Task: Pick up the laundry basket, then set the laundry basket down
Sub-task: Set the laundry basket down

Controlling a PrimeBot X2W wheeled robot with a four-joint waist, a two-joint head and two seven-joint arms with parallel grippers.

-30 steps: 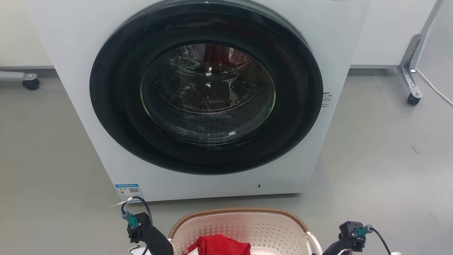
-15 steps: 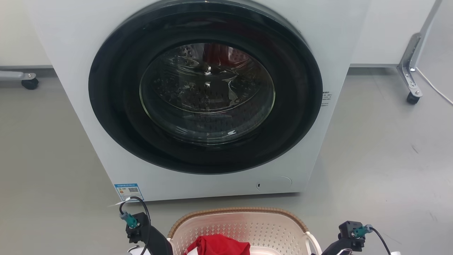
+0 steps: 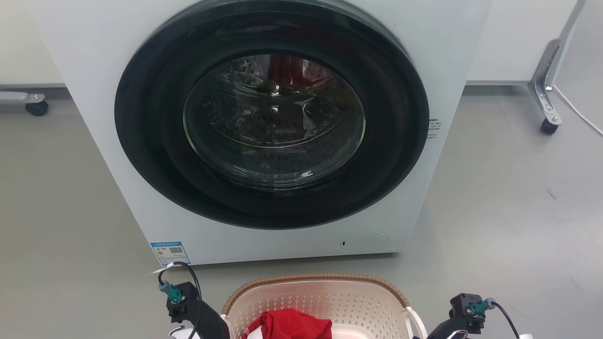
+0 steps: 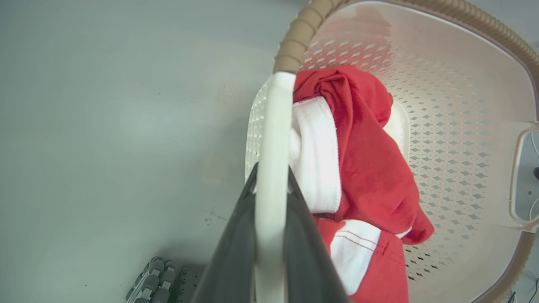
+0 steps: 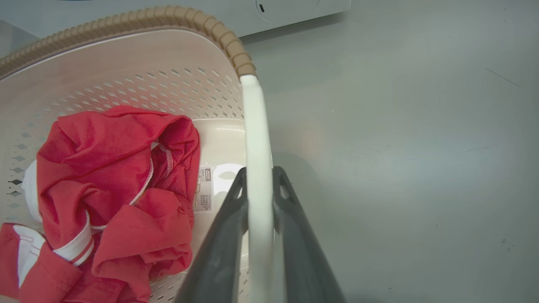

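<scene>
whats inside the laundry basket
Inside the laundry basket lies a crumpled red garment with white trim, plus some white fabric. A small label shows on the basket floor. Anything beneath the clothes is covered.

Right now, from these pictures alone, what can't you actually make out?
Whether the laundry basket touches the floor: head view's bottom edge cuts it off; its walls hide its base in both wrist views.
Washing machine sticker text: too small in the head view.
Label inside the basket: print too small, right wrist view.
Behind the door glass: dark and reflective, head view.
Under the red garment: covered, both wrist views.
</scene>
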